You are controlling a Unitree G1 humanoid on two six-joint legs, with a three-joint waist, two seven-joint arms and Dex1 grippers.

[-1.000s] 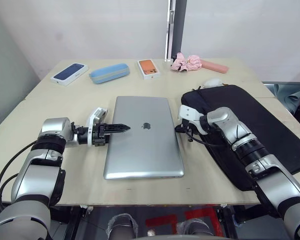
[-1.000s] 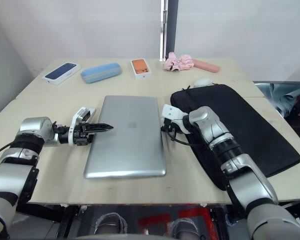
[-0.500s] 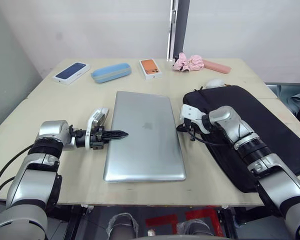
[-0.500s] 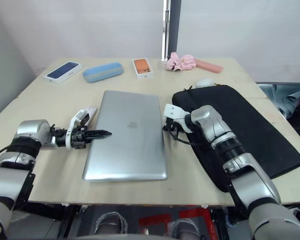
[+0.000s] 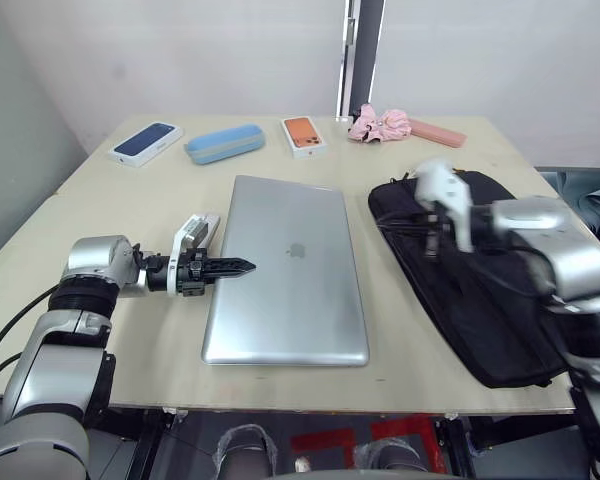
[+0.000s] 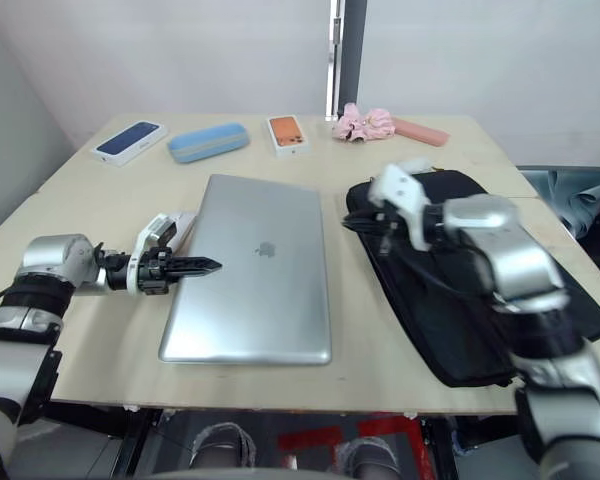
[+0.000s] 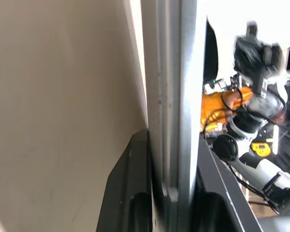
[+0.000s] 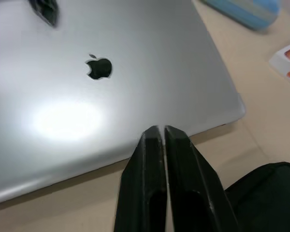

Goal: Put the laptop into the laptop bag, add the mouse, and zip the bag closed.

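The mouse is hidden behind the blurred right arm. The right pincer [image 8: 159, 140] hangs above the laptop bag [image 5: 500, 320], its black fingers pressed together on nothing. The left pincer [image 5: 225, 268] is clenched on the left edge of the laptop [image 5: 290, 270], one finger above the lid and one below. The laptop lies with its left edge raised off the pale wooden bench [image 5: 130, 220], beside the bag. Along the far edge sit two phone boxes, a blue case [image 5: 223, 144] and a pink scrunchie [image 5: 378, 124], before a white wall.

Bright, even overhead light; glare patch on the laptop [image 8: 67, 118] lid; right gripper [image 5: 432, 240] motion-blurred
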